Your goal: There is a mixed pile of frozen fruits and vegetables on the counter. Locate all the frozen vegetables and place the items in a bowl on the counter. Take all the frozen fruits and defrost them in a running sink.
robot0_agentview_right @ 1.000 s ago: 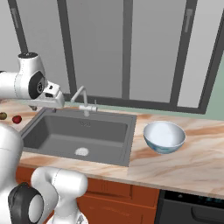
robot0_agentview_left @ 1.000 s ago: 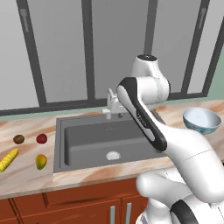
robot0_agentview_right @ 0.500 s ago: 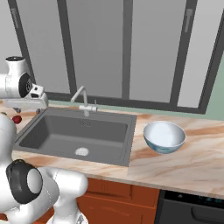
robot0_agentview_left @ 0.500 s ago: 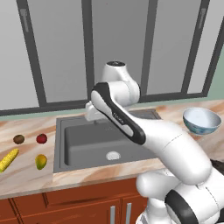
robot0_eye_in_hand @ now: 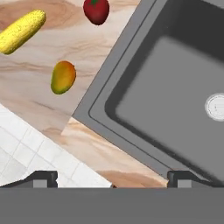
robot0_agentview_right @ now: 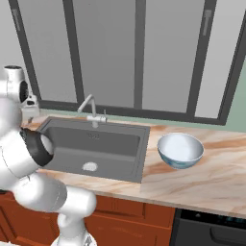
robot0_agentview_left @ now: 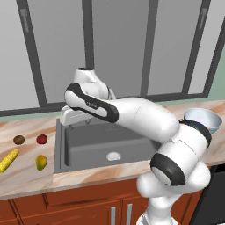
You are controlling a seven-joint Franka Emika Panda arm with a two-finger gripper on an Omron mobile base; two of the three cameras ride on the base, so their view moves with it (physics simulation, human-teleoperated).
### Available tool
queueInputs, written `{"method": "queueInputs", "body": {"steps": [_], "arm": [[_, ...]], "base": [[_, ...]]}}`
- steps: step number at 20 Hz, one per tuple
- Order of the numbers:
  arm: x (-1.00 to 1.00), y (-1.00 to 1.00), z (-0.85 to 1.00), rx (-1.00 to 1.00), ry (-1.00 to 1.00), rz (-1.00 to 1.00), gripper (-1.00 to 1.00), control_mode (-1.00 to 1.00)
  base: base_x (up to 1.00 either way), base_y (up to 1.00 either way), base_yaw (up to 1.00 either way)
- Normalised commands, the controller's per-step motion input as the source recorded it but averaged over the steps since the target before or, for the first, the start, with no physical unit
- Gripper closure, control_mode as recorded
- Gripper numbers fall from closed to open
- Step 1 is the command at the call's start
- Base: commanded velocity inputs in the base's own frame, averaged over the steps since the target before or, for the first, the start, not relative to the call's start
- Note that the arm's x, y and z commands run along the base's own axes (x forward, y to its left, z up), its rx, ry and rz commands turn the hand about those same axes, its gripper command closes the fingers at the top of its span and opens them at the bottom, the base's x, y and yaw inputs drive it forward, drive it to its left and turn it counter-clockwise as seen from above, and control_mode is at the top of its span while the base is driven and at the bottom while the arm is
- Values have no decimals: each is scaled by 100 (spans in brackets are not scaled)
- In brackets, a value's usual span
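- The mixed pile is four items, all on the worktop (robot0_agentview_left: 26,184) left of the sink (robot0_agentview_left: 88,143), none touching another.
- One corn cob (robot0_agentview_left: 9,160) lies nearest the worktop's left edge, pointing at a slant.
- One red ball (robot0_agentview_left: 41,139) sits toward the back, closest to the sink's left rim.
- One brown ball (robot0_agentview_left: 18,139) sits just left of the red one, also toward the back.
- One yellow-green oval (robot0_agentview_left: 41,162) lies nearer the front edge, below the red ball.
- In the hand view, three of them show: cob (robot0_eye_in_hand: 22,30), red ball (robot0_eye_in_hand: 96,11) and oval (robot0_eye_in_hand: 63,77).
- One bowl (robot0_agentview_right: 180,150) stands on the worktop right of the sink, upright.
- One silver tap (robot0_agentview_right: 89,108) rises behind the basin; one round drain (robot0_agentview_left: 113,156) sits in its floor.
- The claw (robot0_eye_in_hand: 111,177) hangs above the sink's left rim, its two tips spread wide, released, grasping nothing.
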Motion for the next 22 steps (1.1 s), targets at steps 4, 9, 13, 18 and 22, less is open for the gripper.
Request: {"method": "queueInputs", "body": {"steps": [4,9,13,18,22], "arm": [[72,82,-9,0,2,22,-100,-100],[42,48,-17,0,0,14,-100,-100],[29,44,-34,0,0,10,-100,-100],[31,55,-53,0,0,10,-100,-100],[41,22,-16,-4,-1,6,-100,-100]], "base": [[0,0,0],[0,0,0],[0,0,0],[0,0,0],[0,0,0]]}}
